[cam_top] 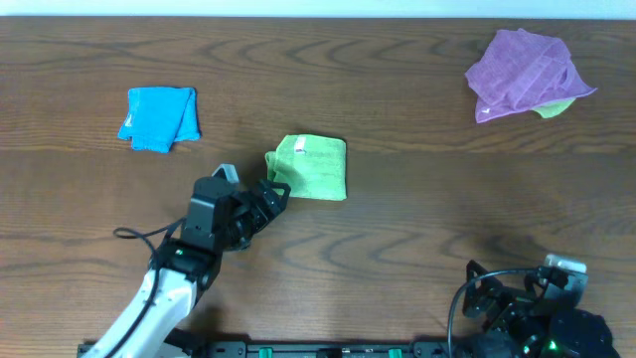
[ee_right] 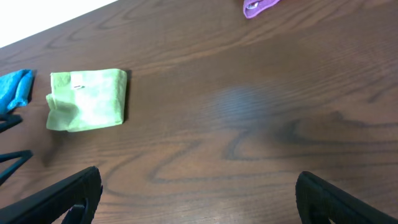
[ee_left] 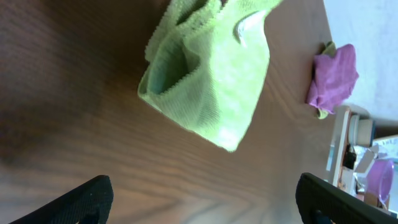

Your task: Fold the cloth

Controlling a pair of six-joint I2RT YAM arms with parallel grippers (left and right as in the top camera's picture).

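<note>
The lime-green cloth (cam_top: 310, 167) lies folded into a small rectangle near the table's middle, its white tag on top. It also shows in the left wrist view (ee_left: 208, 81) and the right wrist view (ee_right: 87, 99). My left gripper (cam_top: 273, 196) is open and empty, just left of and below the cloth's near left corner, apart from it; in the left wrist view its fingertips (ee_left: 202, 199) straddle bare wood. My right gripper (cam_top: 497, 298) is open and empty at the table's front right, far from the cloth; its fingers (ee_right: 196, 199) frame bare wood.
A bright blue folded cloth (cam_top: 159, 117) lies at the back left. A purple cloth (cam_top: 527, 72) lies crumpled at the back right with a green bit under its edge. The brown wooden table (cam_top: 417, 219) extends between them.
</note>
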